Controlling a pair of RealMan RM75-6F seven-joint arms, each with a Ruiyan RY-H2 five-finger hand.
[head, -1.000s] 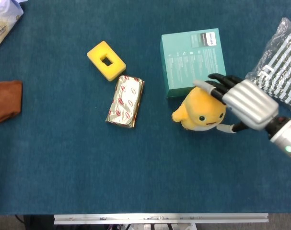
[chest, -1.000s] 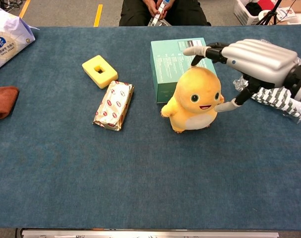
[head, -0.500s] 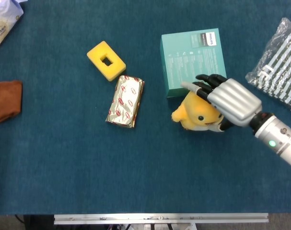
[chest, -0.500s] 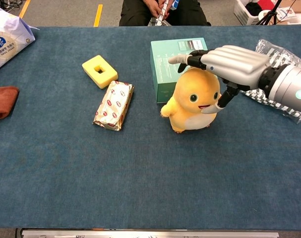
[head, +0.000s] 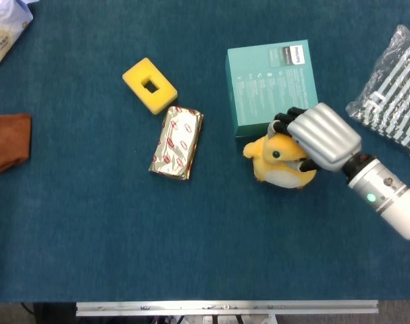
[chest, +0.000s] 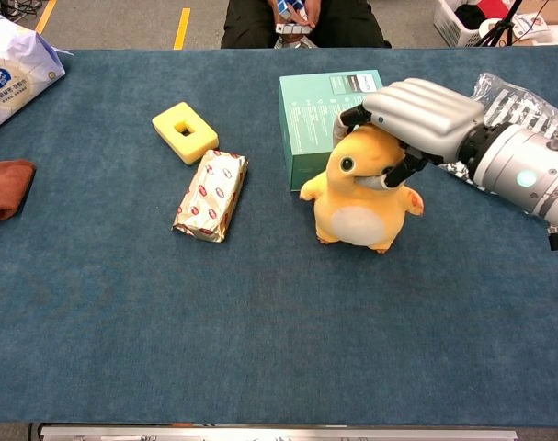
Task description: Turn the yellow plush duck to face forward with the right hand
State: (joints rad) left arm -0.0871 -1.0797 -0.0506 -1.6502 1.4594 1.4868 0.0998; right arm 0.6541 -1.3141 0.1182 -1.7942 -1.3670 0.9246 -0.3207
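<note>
Chest view: your right hand (chest: 415,115) is wrapped over the head of the yellow plush duck (chest: 357,197), gripping it. Duck stands upright mid-table, just near of the green box (chest: 306,119). Left hand isn't visible.

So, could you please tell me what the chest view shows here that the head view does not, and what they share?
Only the chest view shows a seated person beyond the table's far edge, the floor with a yellow stripe, and the plush duck's belly and feet from the front.

Only the head view shows the duck from above.

Both show the right hand gripping the duck's head, the teal box behind it, the yellow foam block, the foil packet, the brown cloth and the striped bag.
</note>
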